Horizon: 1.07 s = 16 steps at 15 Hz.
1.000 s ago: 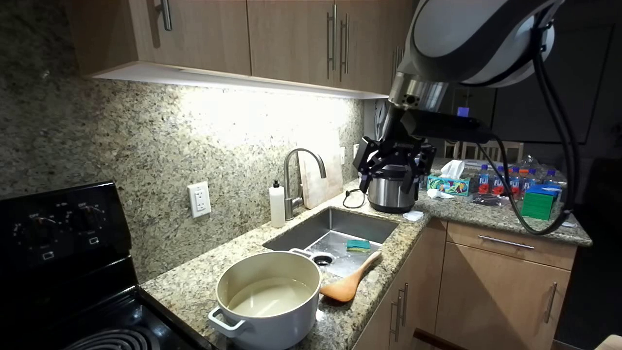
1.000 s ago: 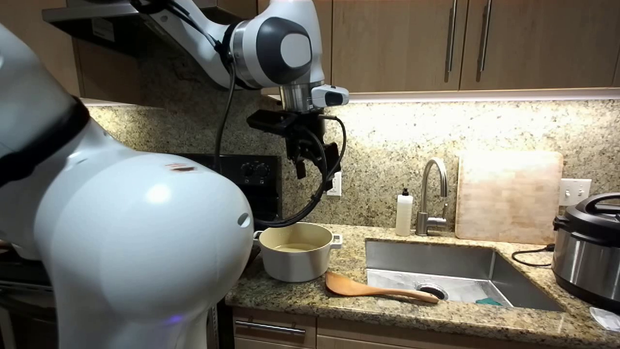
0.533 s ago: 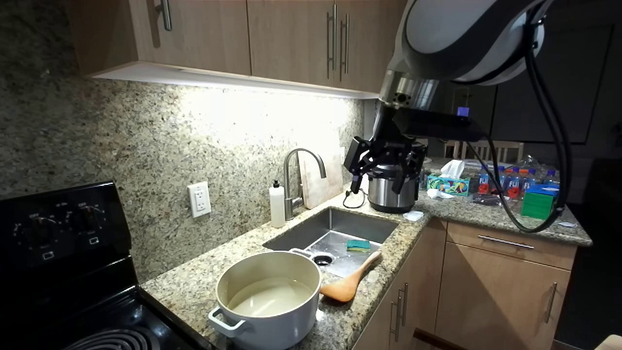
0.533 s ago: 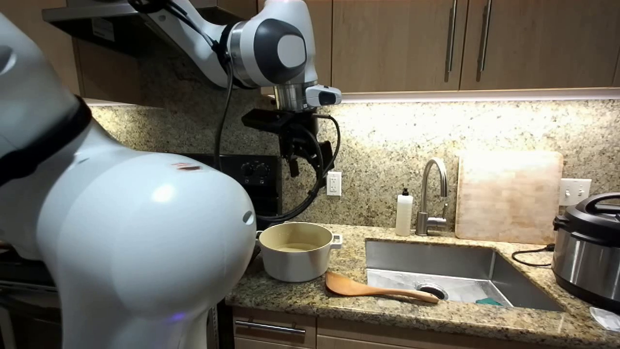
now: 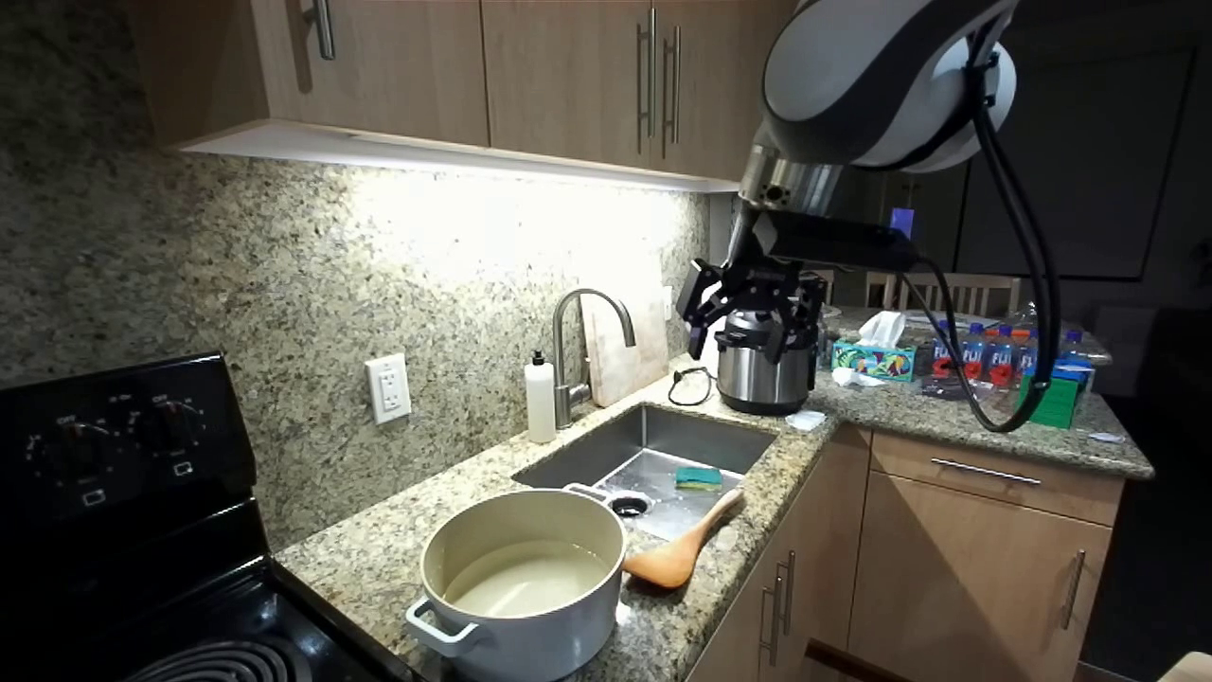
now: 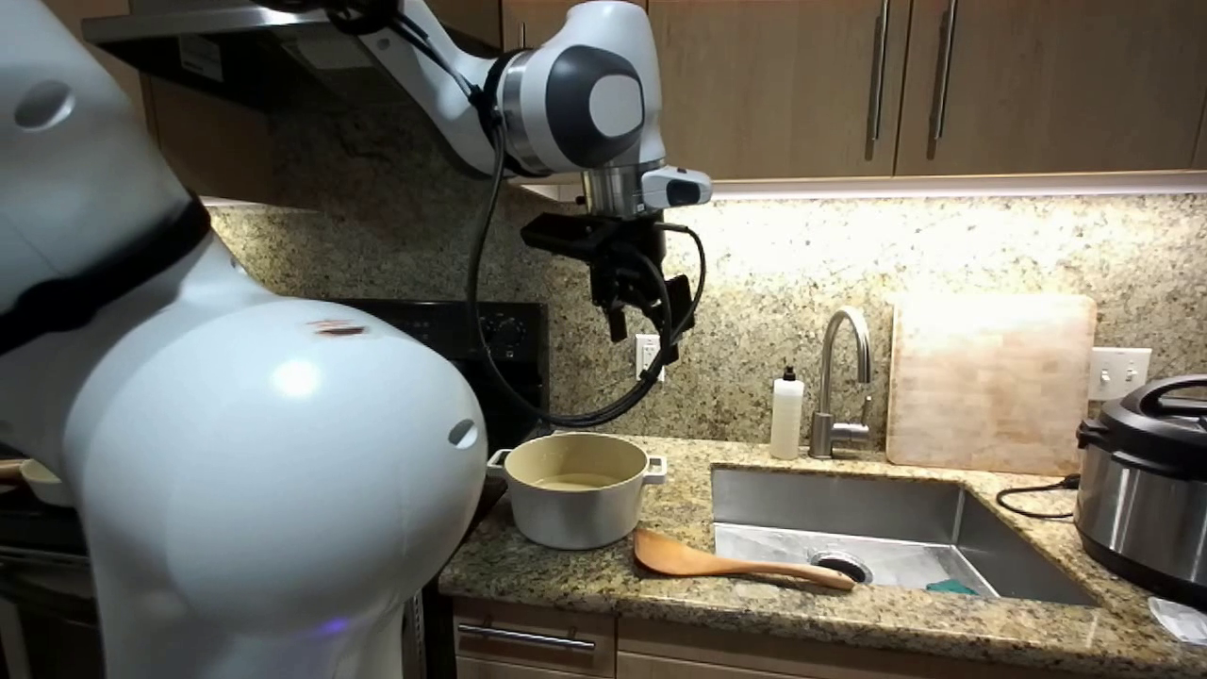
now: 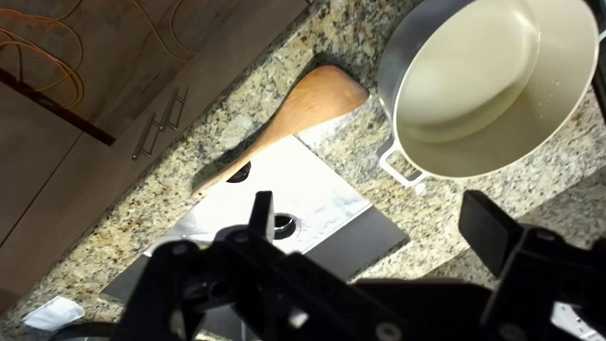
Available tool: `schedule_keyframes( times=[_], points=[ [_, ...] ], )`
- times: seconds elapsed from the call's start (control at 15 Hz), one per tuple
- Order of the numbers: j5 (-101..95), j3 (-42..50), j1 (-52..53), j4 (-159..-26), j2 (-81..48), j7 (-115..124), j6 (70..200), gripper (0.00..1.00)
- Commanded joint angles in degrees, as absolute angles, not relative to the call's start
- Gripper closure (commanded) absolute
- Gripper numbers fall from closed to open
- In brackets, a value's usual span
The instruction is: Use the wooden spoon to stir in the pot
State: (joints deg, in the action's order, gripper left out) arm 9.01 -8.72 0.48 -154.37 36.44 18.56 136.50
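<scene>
Open air above spoon [image 7: 286,118], pot [image 6: 577,517] beside

1 pot [image 6: 577,517], 1 wooden spoon [image 7: 289,117], 1 sponge [image 5: 699,477]

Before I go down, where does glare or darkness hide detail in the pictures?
Wrist view: sink floor blown white, claw nearly black, spoon clear; both exterior views: wall glaring under the cabinets; an exterior view: claw blending into the cooker.

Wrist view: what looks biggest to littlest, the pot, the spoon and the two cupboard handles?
1. The pot, clearly biggest, though partly cut off at the top edge.
2. The spoon.
3. The two cupboard handles: too alike to rank apart.
</scene>
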Motion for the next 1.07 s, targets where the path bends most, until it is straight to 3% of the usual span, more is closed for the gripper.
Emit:
schedule_keyframes(
  times=[0.0,0.53,1.0],
  points=[
    [6.69,-7.04,-3.55,-151.24,33.49,19.84,138.47,0.0],
    [7.9,-4.96,-3.31,-150.73,34.15,18.72,137.09,0.0],
    [11.7,-1.75,-2.45,-145.21,25.35,18.19,138.35,0.0]
  ],
)
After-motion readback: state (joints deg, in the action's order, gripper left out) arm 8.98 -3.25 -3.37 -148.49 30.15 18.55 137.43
